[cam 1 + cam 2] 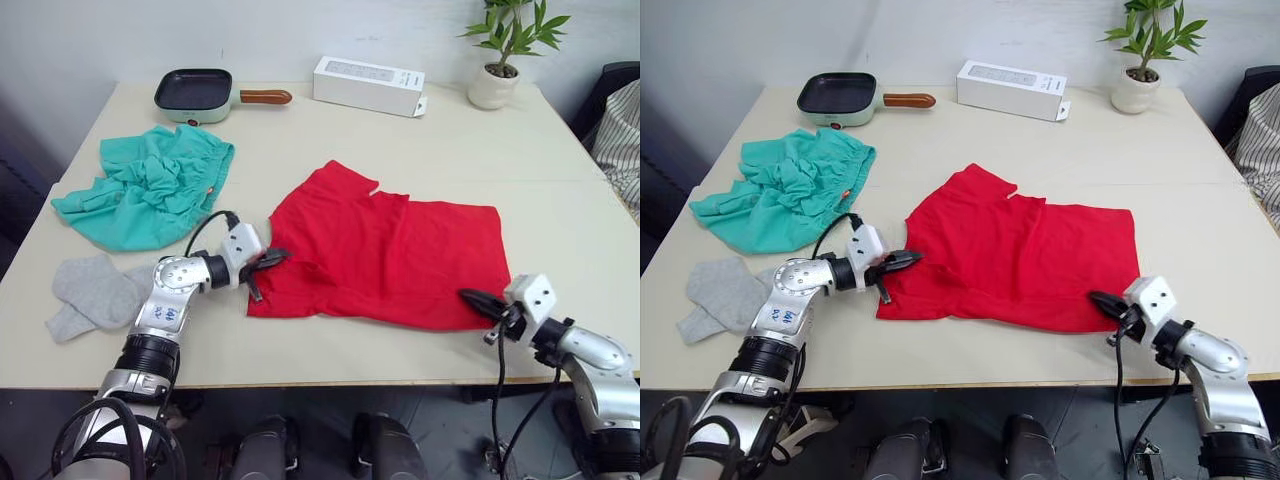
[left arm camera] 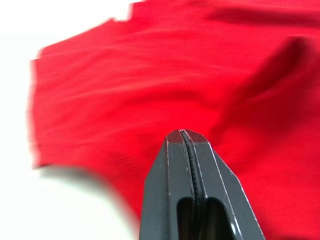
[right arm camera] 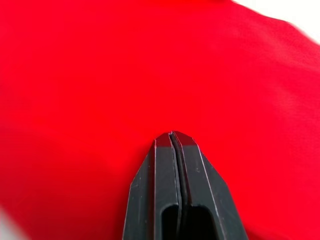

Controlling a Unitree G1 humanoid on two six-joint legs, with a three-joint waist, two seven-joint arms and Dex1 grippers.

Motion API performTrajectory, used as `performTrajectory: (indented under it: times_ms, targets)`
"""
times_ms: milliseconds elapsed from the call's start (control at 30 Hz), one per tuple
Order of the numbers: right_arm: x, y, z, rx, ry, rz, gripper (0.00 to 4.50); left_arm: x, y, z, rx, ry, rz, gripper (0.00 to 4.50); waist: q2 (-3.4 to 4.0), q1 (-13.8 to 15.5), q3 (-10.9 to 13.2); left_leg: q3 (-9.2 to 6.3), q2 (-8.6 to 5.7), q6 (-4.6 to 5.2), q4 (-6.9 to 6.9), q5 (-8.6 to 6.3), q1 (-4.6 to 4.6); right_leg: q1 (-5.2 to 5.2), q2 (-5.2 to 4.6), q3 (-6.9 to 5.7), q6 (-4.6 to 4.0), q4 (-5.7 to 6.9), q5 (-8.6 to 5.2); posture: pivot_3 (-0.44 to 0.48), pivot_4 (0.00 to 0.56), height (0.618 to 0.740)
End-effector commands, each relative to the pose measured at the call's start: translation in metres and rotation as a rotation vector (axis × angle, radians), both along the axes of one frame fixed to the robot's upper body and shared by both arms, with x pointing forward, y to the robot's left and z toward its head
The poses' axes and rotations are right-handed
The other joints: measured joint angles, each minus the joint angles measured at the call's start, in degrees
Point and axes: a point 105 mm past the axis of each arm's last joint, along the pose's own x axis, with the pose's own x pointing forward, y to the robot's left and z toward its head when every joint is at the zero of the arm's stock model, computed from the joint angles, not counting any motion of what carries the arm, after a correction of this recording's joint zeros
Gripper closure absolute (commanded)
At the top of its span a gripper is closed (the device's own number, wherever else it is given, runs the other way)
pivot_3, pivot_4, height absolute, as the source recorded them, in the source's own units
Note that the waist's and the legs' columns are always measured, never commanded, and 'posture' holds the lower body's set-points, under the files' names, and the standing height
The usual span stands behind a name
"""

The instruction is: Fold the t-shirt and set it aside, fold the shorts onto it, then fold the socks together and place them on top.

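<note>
Currently a bright red t-shirt [image 1: 390,255] lies folded in half lengthwise on a pale table [image 1: 560,150], a little toward its near edge, with one sleeve pointing at the far edge and the fabric rumpled along its near hem. The left gripper [image 1: 270,262] sits at the shirt's left edge, its two black fingers pressed together; in the left wrist view the closed fingertips lie right against red cloth, though whether any fabric is pinched between them cannot be made out. The right gripper [image 1: 478,300] rests at the shirt's near right corner, its fingers likewise pressed shut over the cloth, and again a pinch cannot be confirmed. Both grippers flank the garment at opposite ends, which suggests they are smoothing it after the first fold. Teal shorts [image 1: 145,185] lie crumpled near the table's left edge, well apart from the shirt, and grey socks [image 1: 95,293] sit at the near left corner, beside the left arm; both appear untouched, waiting their turn. Along the far edge stand a small pan with a wooden handle [image 1: 200,93], a white box [image 1: 368,85] and a potted plant [image 1: 503,55], clear of the working area.
</note>
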Motion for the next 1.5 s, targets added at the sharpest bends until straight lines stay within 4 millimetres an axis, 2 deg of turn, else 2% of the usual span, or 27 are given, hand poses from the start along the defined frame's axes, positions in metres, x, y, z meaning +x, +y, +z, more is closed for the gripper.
performTrajectory:
  times_ms: [33, 67, 100, 167, 200, 233, 300, 367, 433, 533, 667, 800, 900, 1033, 1100, 1200, 1300, 1400, 1500]
  targets:
    - [-0.003, -0.012, 0.020, 0.057, -0.110, -0.074, 4.50, -0.007, 0.013, 0.028, -0.116, -0.059, 0.024, 4.49, 0.00, 0.0, 0.0, 0.00, 0.00, 0.00, -0.01, 0.00, 0.00, -0.01, 0.00, 0.02, 0.00, 0.00, 0.00, 0.000, 0.150, 0.740]
    - [-0.005, -0.006, 0.026, 0.076, -0.132, -0.046, 4.50, -0.014, 0.014, 0.033, -0.127, -0.054, -0.006, 4.49, 0.00, -0.1, 0.0, 0.00, 0.02, -0.01, -0.02, 0.00, 0.00, -0.01, 0.00, 0.05, 0.00, 0.00, 0.00, 0.000, 0.150, 0.740]
    - [-0.009, 0.010, 0.033, 0.092, -0.155, 0.019, 4.50, -0.027, 0.012, 0.035, -0.119, -0.036, -0.068, 4.49, 0.00, -0.2, 0.0, 0.00, 0.05, -0.02, -0.03, 0.00, 0.00, 0.00, 0.01, 0.06, 0.00, -0.01, 0.00, 0.000, 0.150, 0.740]
    - [-0.016, 0.042, 0.040, 0.120, -0.168, 0.129, 4.50, -0.050, 0.007, 0.031, -0.077, 0.018, -0.158, 4.49, 0.03, -0.9, 0.0, 0.01, 0.09, -0.08, -0.12, -0.01, -0.01, -0.06, 0.00, 0.13, -0.01, -0.02, -0.01, 0.000, 0.150, 0.740]
    - [-0.019, 0.064, 0.038, 0.130, -0.163, 0.185, 4.50, -0.061, 0.002, 0.024, -0.036, 0.046, -0.197, 4.49, 0.04, -1.2, 0.0, 0.00, 0.17, -0.17, -0.13, -0.03, 0.02, -0.04, -0.01, 0.16, -0.03, 0.00, -0.02, 0.000, 0.150, 0.740]
    - [-0.022, 0.078, 0.037, 0.135, -0.159, 0.216, 4.50, -0.068, -0.001, 0.019, -0.010, 0.065, -0.218, 4.49, 0.06, -1.4, 0.0, -0.01, 0.20, -0.21, -0.12, -0.02, 0.04, -0.02, 0.01, 0.15, -0.04, -0.01, -0.03, 0.000, 0.150, 0.740]
    - [-0.027, 0.108, 0.029, 0.150, -0.140, 0.262, 4.50, -0.077, -0.007, 0.005, 0.019, 0.102, -0.211, 4.49, 0.16, -1.4, -0.1, 0.00, 0.23, -0.25, -0.14, -0.03, 0.07, 0.00, 0.04, 0.16, -0.07, -0.03, -0.04, 0.000, 0.150, 0.740]
    - [-0.031, 0.128, 0.020, 0.144, -0.117, 0.290, 4.50, -0.077, -0.010, -0.005, 0.025, 0.123, -0.168, 4.49, 0.18, -1.2, -0.1, 0.00, 0.22, -0.32, -0.15, -0.07, 0.08, -0.01, 0.03, 0.19, -0.08, -0.04, -0.05, 0.000, 0.150, 0.740]
    - [-0.032, 0.145, 0.007, 0.126, -0.097, 0.278, 4.50, -0.076, -0.006, -0.026, 0.069, 0.162, -0.087, 4.49, 0.17, -1.0, -0.1, -0.03, 0.15, -0.54, -0.15, -0.20, 0.04, -0.05, 0.04, 0.18, -0.09, -0.04, -0.05, 0.000, 0.150, 0.740]
    - [-0.028, 0.138, -0.005, 0.094, -0.089, 0.194, 4.50, -0.076, 0.005, -0.045, 0.127, 0.196, 0.014, 4.49, 0.16, -1.0, -0.1, -0.03, 0.08, -0.53, -0.15, -0.22, 0.01, -0.08, 0.02, 0.18, -0.09, -0.02, -0.05, 0.000, 0.150, 0.740]
    - [-0.024, 0.095, -0.014, 0.007, -0.093, 0.046, 4.50, -0.073, 0.030, -0.049, 0.092, 0.219, 0.207, 4.49, 0.19, -1.0, -0.5, -0.03, 0.10, -0.53, -0.15, -0.26, 0.04, -0.04, -0.05, 0.24, -0.09, -0.07, -0.05, 0.000, 0.150, 0.740]
    - [-0.029, 0.050, -0.018, -0.075, -0.089, -0.057, 4.50, -0.081, 0.050, -0.054, 0.122, 0.232, 0.285, 4.49, 0.15, -1.1, -0.9, -0.03, 0.22, -0.61, -0.17, -0.33, 0.11, -0.01, -0.02, 0.25, -0.12, -0.10, -0.07, 0.000, 0.150, 0.740]
    - [-0.030, 0.017, -0.021, -0.098, -0.084, -0.173, 4.50, -0.081, 0.056, -0.050, 0.097, 0.206, 0.297, 4.49, 0.28, -1.2, -1.3, -0.02, 0.31, -0.66, -0.20, -0.36, 0.18, 0.04, 0.03, 0.23, -0.19, -0.12, -0.11, 0.000, 0.150, 0.740]
    - [-0.029, -0.011, -0.012, -0.056, -0.129, -0.289, 4.50, -0.075, 0.056, -0.035, 0.065, 0.124, 0.260, 4.49, 0.32, -1.2, -1.4, -0.01, 0.36, -0.66, -0.20, -0.37, 0.19, 0.04, 0.03, 0.23, -0.25, -0.15, -0.14, 0.000, 0.150, 0.740]
    - [-0.025, -0.001, 0.008, 0.017, -0.204, -0.229, 4.50, -0.077, 0.049, -0.019, 0.017, 0.080, 0.178, 4.49, 0.32, -1.2, -1.4, -0.01, 0.36, -0.66, -0.20, -0.37, 0.15, 0.01, 0.01, 0.23, -0.26, -0.16, -0.14, 0.000, 0.150, 0.740]
    - [-0.025, 0.039, 0.037, 0.129, -0.271, -0.039, 4.50, -0.082, 0.032, 0.017, -0.118, 0.026, 0.033, 4.49, 0.33, -1.2, -1.3, 0.00, 0.40, -0.69, -0.21, -0.38, 0.07, -0.08, 0.02, 0.23, -0.29, -0.14, -0.16, 0.000, 0.150, 0.740]
    - [-0.029, 0.080, 0.045, 0.161, -0.277, 0.107, 4.50, -0.081, 0.013, 0.035, -0.154, 0.014, -0.061, 4.49, 0.35, -1.2, -1.3, 0.00, 0.44, -0.69, -0.21, -0.37, 0.08, -0.07, 0.03, 0.21, -0.30, -0.10, -0.17, 0.000, 0.150, 0.740]
    - [-0.034, 0.111, 0.037, 0.165, -0.245, 0.189, 4.50, -0.078, -0.013, 0.037, -0.166, 0.023, -0.127, 4.49, 0.37, -1.0, -1.3, 0.00, 0.42, -0.69, -0.21, -0.35, 0.10, -0.04, 0.07, 0.19, -0.30, -0.09, -0.17, 0.000, 0.150, 0.740]
    - [-0.038, 0.126, 0.017, 0.109, -0.207, 0.197, 4.50, -0.073, -0.028, 0.014, -0.111, 0.074, -0.120, 4.49, 0.36, -0.8, -1.3, 0.01, 0.33, -0.44, -0.21, -0.25, 0.09, -0.02, 0.17, 0.14, -0.29, -0.11, -0.17, 0.000, 0.150, 0.740]
